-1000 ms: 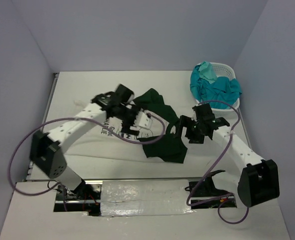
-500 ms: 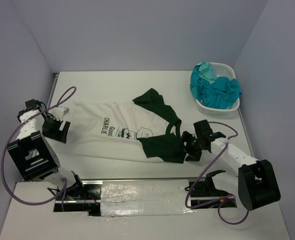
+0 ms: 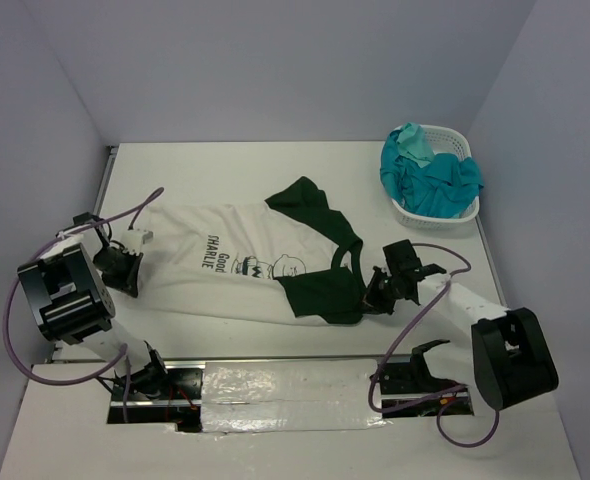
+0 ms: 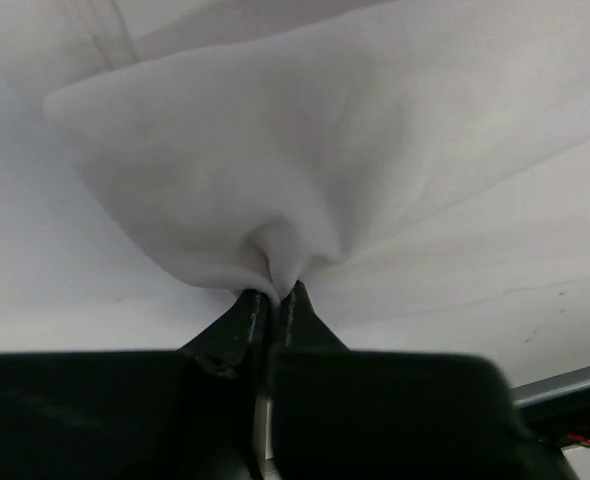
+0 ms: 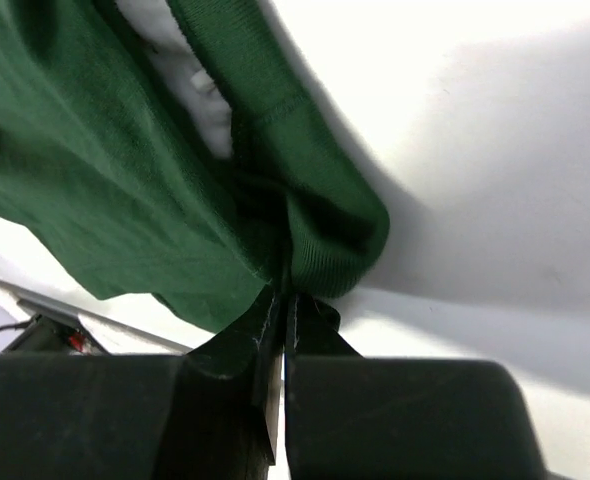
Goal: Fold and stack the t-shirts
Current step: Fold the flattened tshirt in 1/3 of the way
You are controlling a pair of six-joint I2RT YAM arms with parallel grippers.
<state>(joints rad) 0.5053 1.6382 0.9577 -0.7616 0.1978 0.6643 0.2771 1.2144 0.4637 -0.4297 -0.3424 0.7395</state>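
Left arm: drawn in nearer the shirt than half a second ago, the left gripper (image 3: pixel 125 268) now at the white tee's left edge; the right arm has barely shifted.
Table: white (image 3: pixel 225 175), closed in by pale lilac walls (image 3: pixel 275 70) (a silvery strip (image 3: pixel 285 385) runs along the near edge).
White t-shirt: spread mid-table (image 3: pixel 210 250), dark print up.
Dark green sleeves and collar: at the white tee's right end.
Laundry basket: white lattice (image 3: pixel 455 215), far right corner, holding the teal t-shirt (image 3: pixel 430 178) with a pale mint t-shirt (image 3: pixel 412 140) on top.
Left wrist view: jaws pressed together on a pinched peak of white cloth, a detail the top view hides.
Right wrist view: the right gripper (image 5: pixel 283 292) pinches a ribbed edge of the white tee's green cloth; white cloth shows under the fold.
Top view only: basket, print, both arms.
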